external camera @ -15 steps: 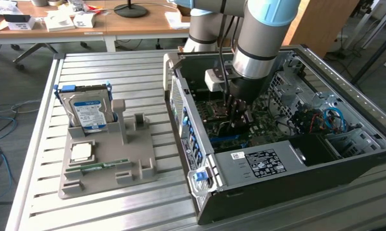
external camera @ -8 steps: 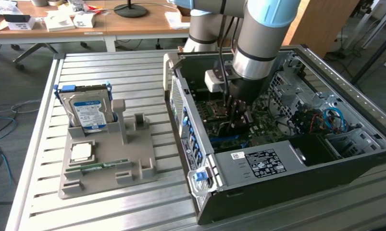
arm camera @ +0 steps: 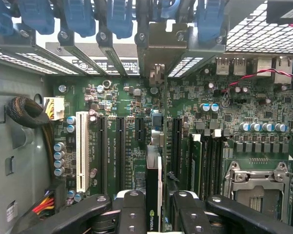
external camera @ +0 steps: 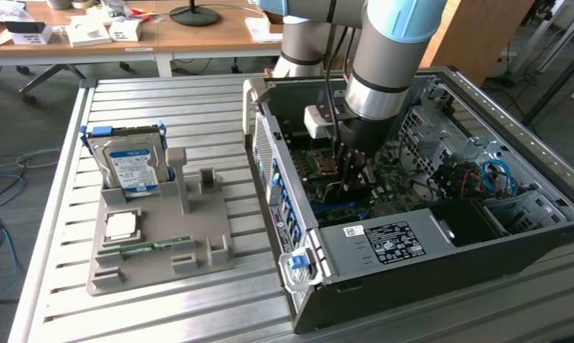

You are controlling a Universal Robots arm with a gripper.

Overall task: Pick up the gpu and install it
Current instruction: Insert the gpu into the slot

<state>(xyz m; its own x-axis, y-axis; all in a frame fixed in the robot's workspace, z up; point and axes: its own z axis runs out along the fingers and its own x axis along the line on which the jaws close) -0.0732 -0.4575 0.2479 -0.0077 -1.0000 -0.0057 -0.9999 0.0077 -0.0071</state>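
Note:
My gripper [arm camera: 158,214] is shut on the gpu [arm camera: 154,180], which I see edge-on: a thin card with a black cooler, standing upright between the black fingers [arm camera: 132,212]. Its silver bracket [arm camera: 158,46] reaches the row of rear slot openings of the case. The card's lower edge is in line with a black expansion slot on the green motherboard [arm camera: 117,146]; I cannot tell whether it is seated. In the exterior view the gripper [external camera: 352,170] is down inside the open computer case [external camera: 392,243], over the motherboard.
A white slot [arm camera: 81,151], further black slots, a CPU socket [arm camera: 256,180] and a sleeved cable bundle [arm camera: 27,114] surround the card. On the slatted table, a grey holder [external camera: 158,236] carries a hard drive [external camera: 129,161], a RAM stick [external camera: 153,246] and a square chip [external camera: 121,225].

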